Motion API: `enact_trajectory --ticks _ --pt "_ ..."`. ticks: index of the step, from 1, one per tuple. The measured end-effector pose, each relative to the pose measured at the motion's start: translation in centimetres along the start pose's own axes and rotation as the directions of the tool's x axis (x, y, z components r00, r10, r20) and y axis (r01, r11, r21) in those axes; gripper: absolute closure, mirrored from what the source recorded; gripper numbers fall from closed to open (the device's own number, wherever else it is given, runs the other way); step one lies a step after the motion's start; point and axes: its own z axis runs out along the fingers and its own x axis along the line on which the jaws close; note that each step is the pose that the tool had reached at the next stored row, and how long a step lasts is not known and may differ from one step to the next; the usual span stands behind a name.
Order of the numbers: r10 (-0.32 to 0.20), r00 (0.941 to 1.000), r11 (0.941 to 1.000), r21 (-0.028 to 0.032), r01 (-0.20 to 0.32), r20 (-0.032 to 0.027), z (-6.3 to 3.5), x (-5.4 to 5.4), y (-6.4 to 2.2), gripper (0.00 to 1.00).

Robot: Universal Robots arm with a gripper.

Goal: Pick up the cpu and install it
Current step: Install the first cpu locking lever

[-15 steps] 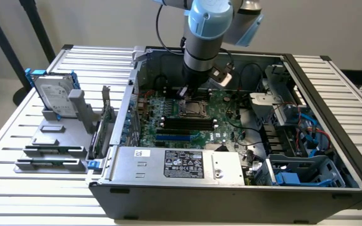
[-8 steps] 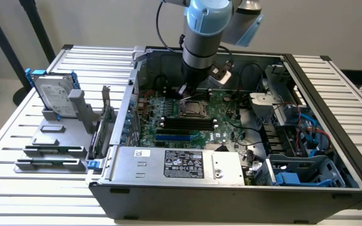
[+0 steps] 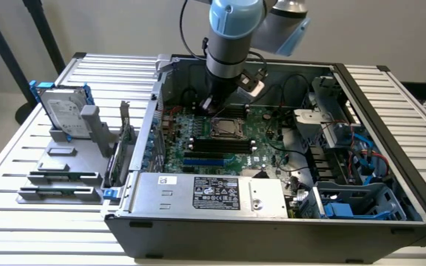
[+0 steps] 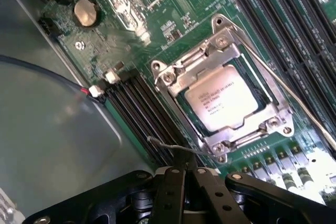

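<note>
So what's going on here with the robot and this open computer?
A robot arm reaches down into an open computer case. The cpu sits in the metal-framed socket on the motherboard. The gripper is shut, holds nothing that I can see, and hangs right beside the socket, close to the end of a wire lever.

Small square cpu (image 4: 219, 98) with a matt silver-grey metal lid, bright shiny bare-metal socket frame (image 4: 167, 73), glossy green circuit board (image 4: 173, 3), my matt black gripper (image 4: 185, 161), dull dark-grey sheet-metal computer case (image 3: 272, 238)
</note>
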Motion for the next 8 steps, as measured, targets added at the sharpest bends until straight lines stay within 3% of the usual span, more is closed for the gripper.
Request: enact_trajectory --ticks 4,8 --pt "-0.001 1.0000 1.0000 0.0005 0.001 0.0003 -0.12 -0.55 -0.82 0.89" --pt "-0.001 1.0000 1.0000 0.0007 0.001 -0.0002 -0.18 -0.73 -0.77 0.89"
